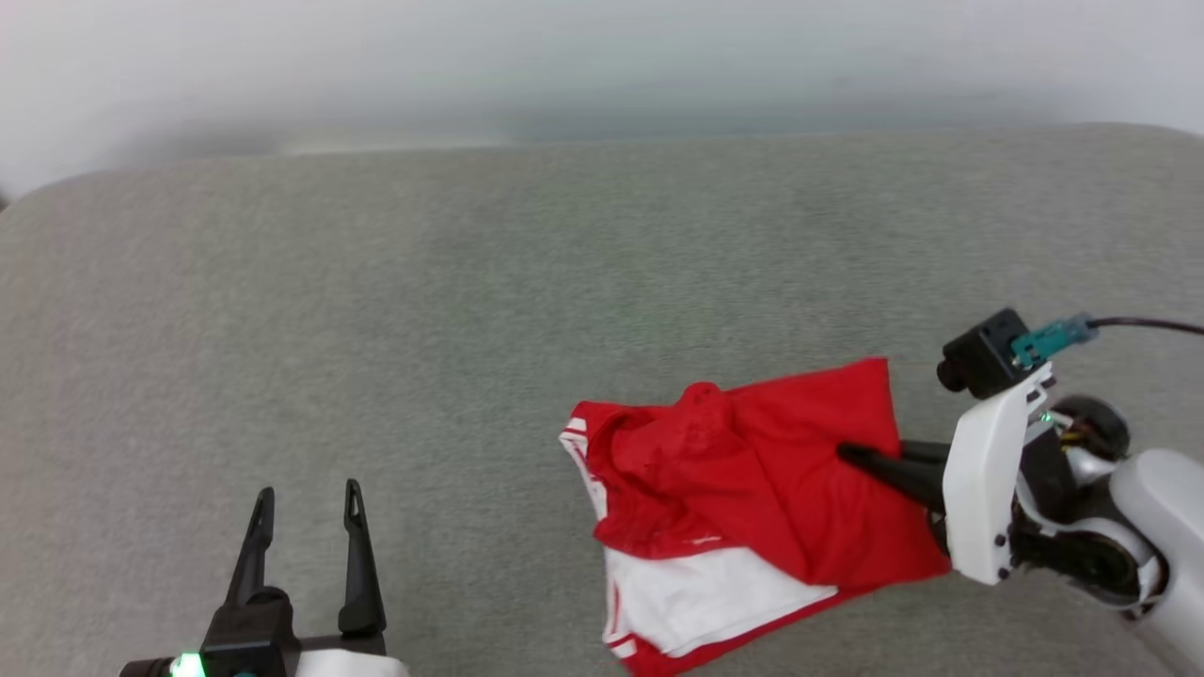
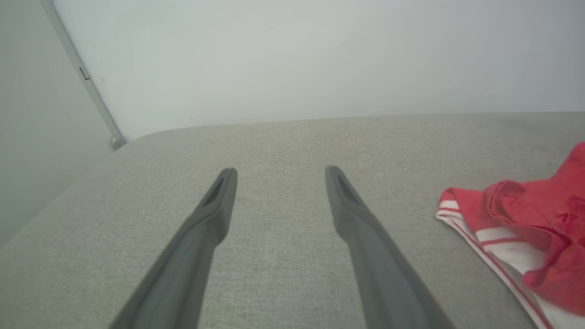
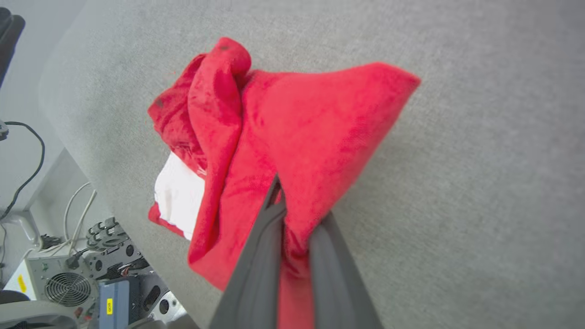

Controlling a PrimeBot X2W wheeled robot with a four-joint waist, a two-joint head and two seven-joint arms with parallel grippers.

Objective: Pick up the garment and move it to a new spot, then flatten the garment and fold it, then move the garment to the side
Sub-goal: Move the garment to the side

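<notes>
The garment [image 1: 752, 489] lies crumpled at the right front of the grey surface, mostly red, with a white sleeve and striped trim at its near edge. My right gripper [image 1: 851, 456] reaches in from the right and is shut on a fold of the red cloth. In the right wrist view the two fingers pinch the garment [image 3: 292, 137] where the gripper [image 3: 285, 201] closes, and the cloth rises in a peak there. My left gripper [image 1: 306, 503] stands open at the lower left, apart from the garment, nothing between its fingers. The left wrist view has the garment [image 2: 525, 219] at its right edge, beside the open gripper [image 2: 279, 176].
The grey upholstered surface [image 1: 470, 310] runs wide to the left and back of the garment, with a pale wall behind. In the right wrist view, electronics boxes with a fan [image 3: 68, 288] and cables lie below the surface's near edge.
</notes>
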